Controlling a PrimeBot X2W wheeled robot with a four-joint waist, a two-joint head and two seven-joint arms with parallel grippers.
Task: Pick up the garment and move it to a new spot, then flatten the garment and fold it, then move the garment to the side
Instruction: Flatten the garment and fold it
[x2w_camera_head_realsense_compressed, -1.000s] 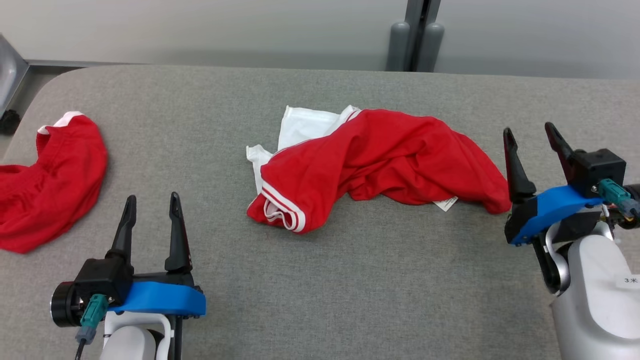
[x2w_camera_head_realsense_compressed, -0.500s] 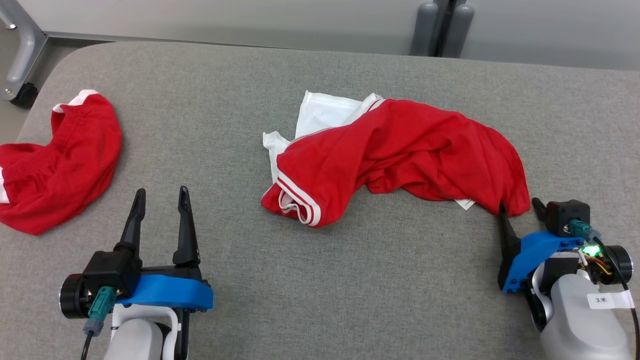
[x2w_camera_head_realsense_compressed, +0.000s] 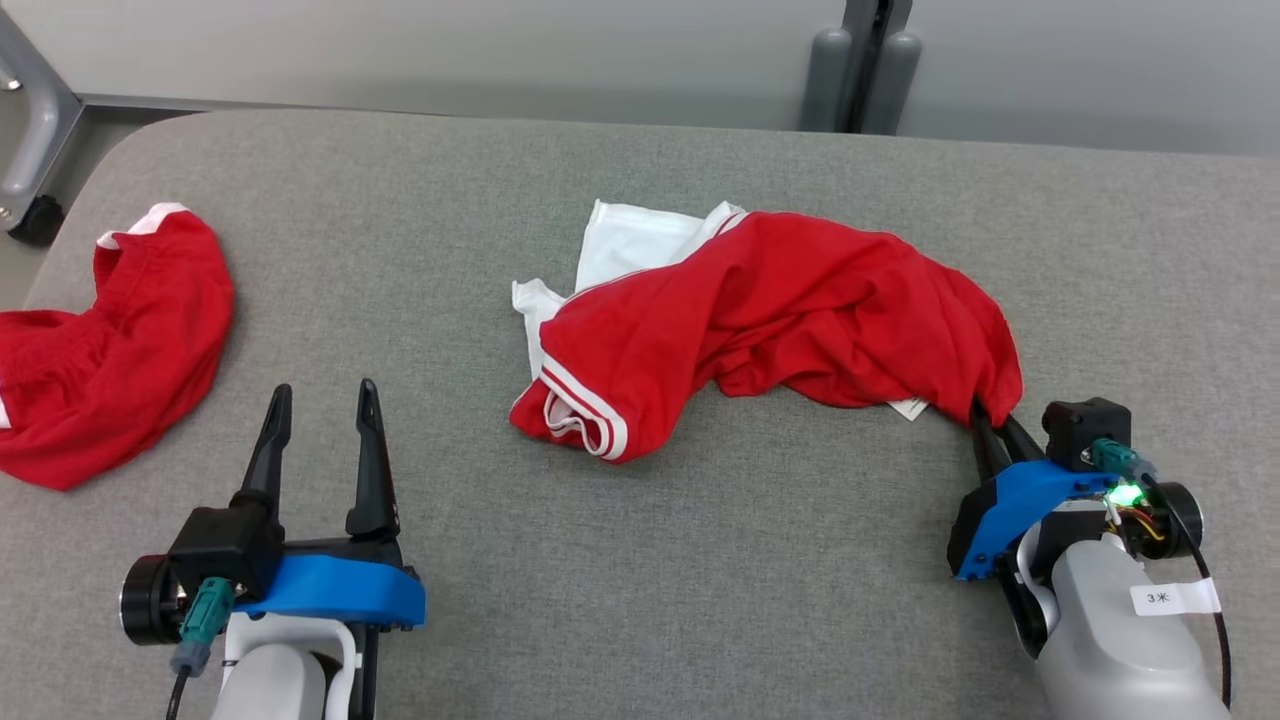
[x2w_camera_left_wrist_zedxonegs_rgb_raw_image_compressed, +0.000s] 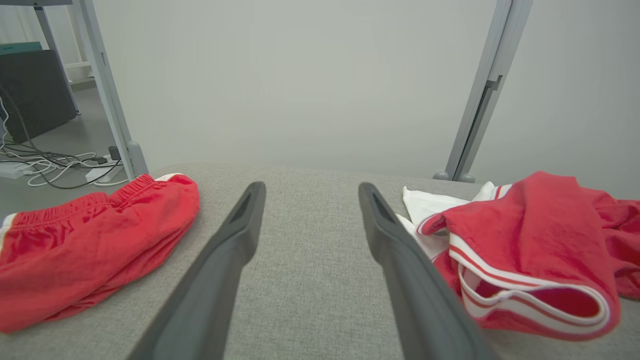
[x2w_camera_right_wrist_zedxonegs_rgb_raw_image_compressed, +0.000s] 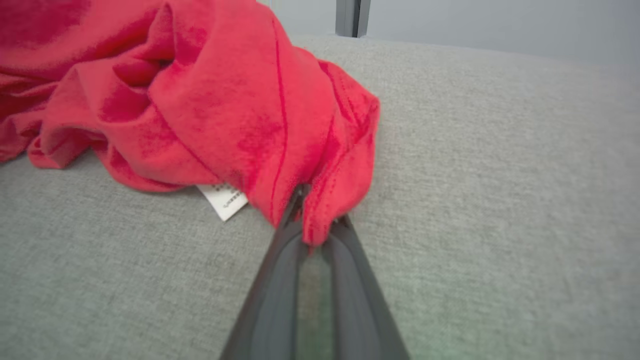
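A crumpled red garment (x2w_camera_head_realsense_compressed: 790, 320) with white trim and a white panel lies across the middle of the grey table (x2w_camera_head_realsense_compressed: 700, 560); it also appears at the right of the left wrist view (x2w_camera_left_wrist_zedxonegs_rgb_raw_image_compressed: 530, 250). My right gripper (x2w_camera_head_realsense_compressed: 985, 415) is shut on the garment's right-hand corner, and in the right wrist view the red cloth (x2w_camera_right_wrist_zedxonegs_rgb_raw_image_compressed: 225, 100) is pinched between the closed fingers of the gripper (x2w_camera_right_wrist_zedxonegs_rgb_raw_image_compressed: 315, 220). A white label (x2w_camera_right_wrist_zedxonegs_rgb_raw_image_compressed: 222, 200) hangs beside the pinch. My left gripper (x2w_camera_head_realsense_compressed: 320, 400) stands open at the lower left, apart from the garment, with nothing between its fingers (x2w_camera_left_wrist_zedxonegs_rgb_raw_image_compressed: 305, 200).
A second red piece of clothing (x2w_camera_head_realsense_compressed: 110, 350) with a white band lies at the table's left edge, also in the left wrist view (x2w_camera_left_wrist_zedxonegs_rgb_raw_image_compressed: 90, 245). A grey post (x2w_camera_head_realsense_compressed: 860, 60) stands behind the table. A wheeled frame leg (x2w_camera_head_realsense_compressed: 30, 150) is at the far left.
My right gripper has come down and in to the garment's right corner and shut on it. The head camera has shifted. The left gripper has stayed open in place.
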